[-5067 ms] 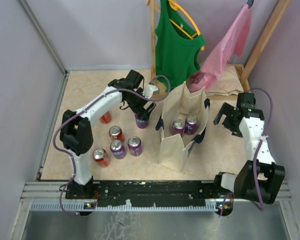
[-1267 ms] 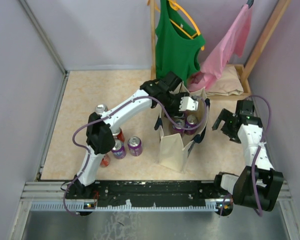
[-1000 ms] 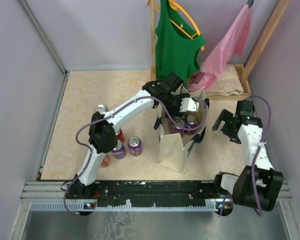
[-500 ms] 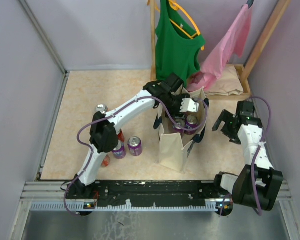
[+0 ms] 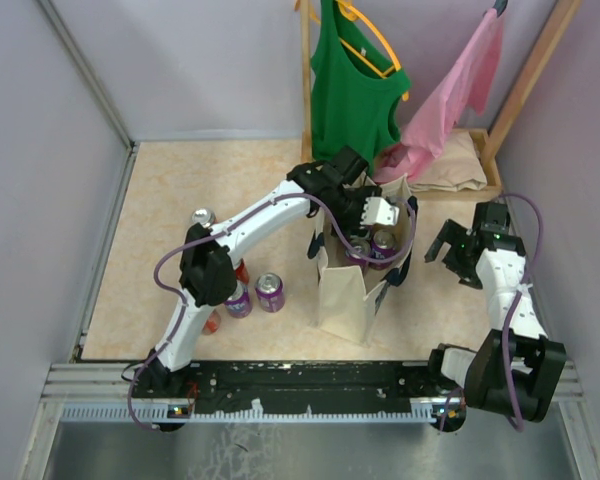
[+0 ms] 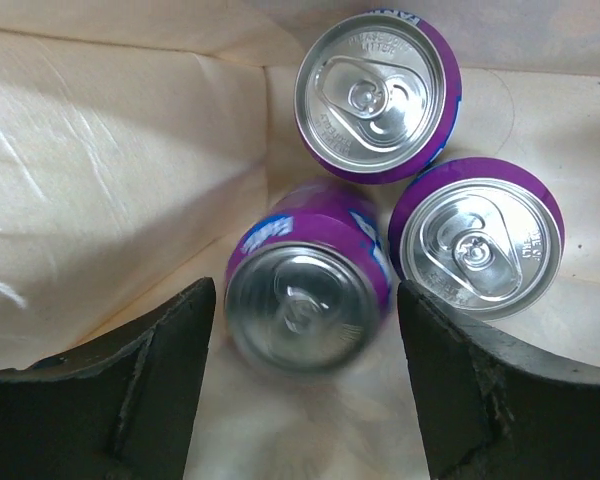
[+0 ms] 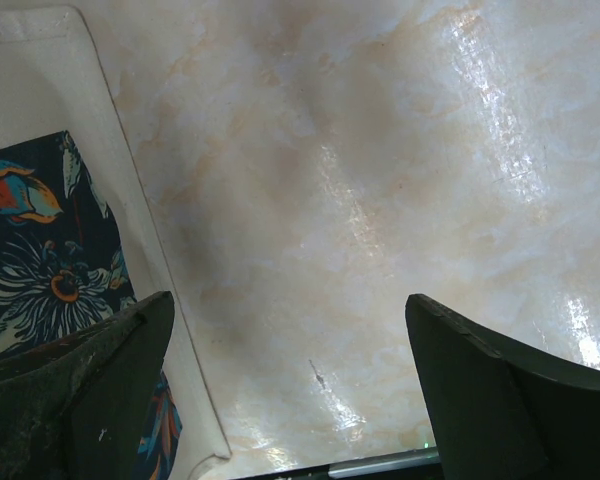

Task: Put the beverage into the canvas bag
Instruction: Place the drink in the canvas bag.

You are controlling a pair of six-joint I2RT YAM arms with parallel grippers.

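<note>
The cream canvas bag [image 5: 345,300] stands open mid-table. My left gripper [image 5: 368,213] hangs over its mouth, jaws open. In the left wrist view three purple beverage cans sit inside the bag [image 6: 110,150]: two upright ones [image 6: 378,95] [image 6: 477,248] and a blurred one [image 6: 305,290] between my left gripper's [image 6: 305,305] fingers, with a gap on each side. My right gripper [image 5: 458,246] hovers open to the right of the bag, nothing in it; in its own view it [image 7: 290,310] is over bare tabletop.
Several more cans stand on the table left of the bag [image 5: 270,292] [image 5: 202,217]. A green tank top [image 5: 355,90] and a pink garment [image 5: 450,95] hang on a wooden rack behind. A floral-printed canvas panel [image 7: 40,260] lies left of my right gripper.
My left gripper's jaws have spread a little and let go of the purple can, which now blurs loose inside the bag. The right arm has stayed put.
</note>
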